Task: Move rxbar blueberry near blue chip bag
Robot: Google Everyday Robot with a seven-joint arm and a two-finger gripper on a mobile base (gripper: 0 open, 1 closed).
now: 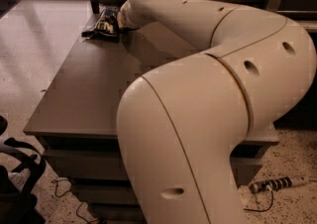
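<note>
The blue chip bag, dark blue and wrinkled with pale lettering, lies at the far left corner of the grey-brown table. My gripper is at the end of the cream arm, right beside the bag's right edge, mostly hidden behind the wrist. The rxbar blueberry is hidden from view. The arm's big elbow and forearm cover the right half of the table.
The table's front edge runs along the lower left. A black chair base stands on the floor at the lower left. A white power strip and cable lie on the floor at the right. A wooden wall backs the table.
</note>
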